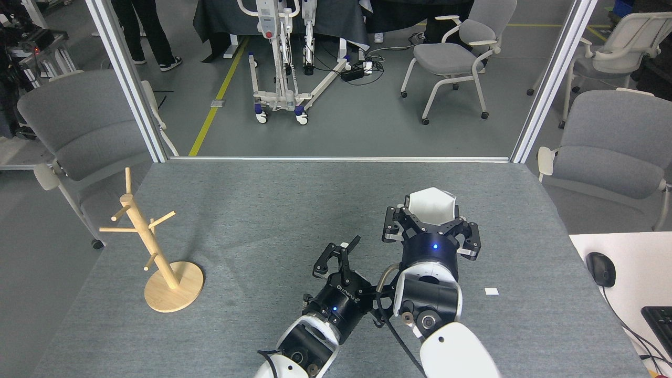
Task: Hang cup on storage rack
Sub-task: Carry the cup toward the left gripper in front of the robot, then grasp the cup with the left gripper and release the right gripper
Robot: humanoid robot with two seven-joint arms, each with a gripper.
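Right gripper [431, 218] grips the cup [432, 205] (rim up); left gripper [342, 252] gapes — storage rack [152, 247] well apart.

Single view, taken from my own head, looking forward and steeply down onto the grey table [262, 210]. My two arms enter from the bottom edge, close to the lens, my left arm at left of my right. The table's far edge crosses mid-frame; above it the view reaches well out over the room floor, bounded by two slanted aluminium posts [126, 79]. No second view is given, so no region is shared
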